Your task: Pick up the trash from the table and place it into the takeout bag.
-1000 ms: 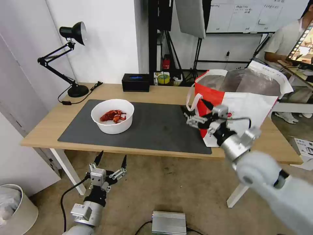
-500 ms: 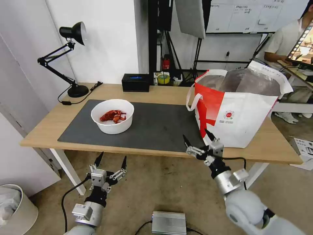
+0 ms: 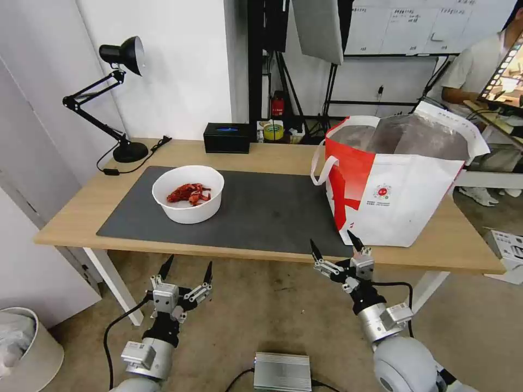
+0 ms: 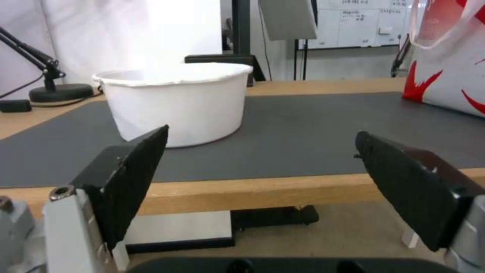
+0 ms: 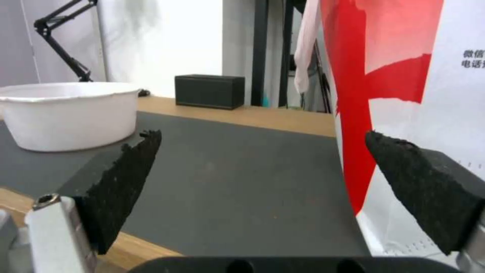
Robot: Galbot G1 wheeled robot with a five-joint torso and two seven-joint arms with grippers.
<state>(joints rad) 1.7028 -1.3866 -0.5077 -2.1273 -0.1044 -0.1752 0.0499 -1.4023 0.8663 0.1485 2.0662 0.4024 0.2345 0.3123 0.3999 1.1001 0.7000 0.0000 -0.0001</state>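
A white round bowl (image 3: 188,194) of red shell scraps, the trash in view, sits on the dark grey mat (image 3: 261,212) of the wooden table (image 3: 76,209); the bowl (image 4: 174,100) (image 5: 66,113) also shows in both wrist views. The takeout bag (image 3: 397,179), white with a red panel, stands open at the table's right end, its foil lining showing. My left gripper (image 3: 185,268) hangs open at the table's front edge, in front of the bowl. My right gripper (image 3: 334,246) is open and empty, its fingertips over the front edge near the bag (image 5: 404,76).
A black desk lamp (image 3: 117,98) stands at the table's back left. A black box (image 3: 227,137) sits at the back edge, a tape roll beyond it. A silver box (image 3: 282,372) lies on the floor, a bin (image 3: 24,348) at lower left.
My right arm has drawn back and down from in front of the bag's red panel to the table's front edge. The left arm has not moved.
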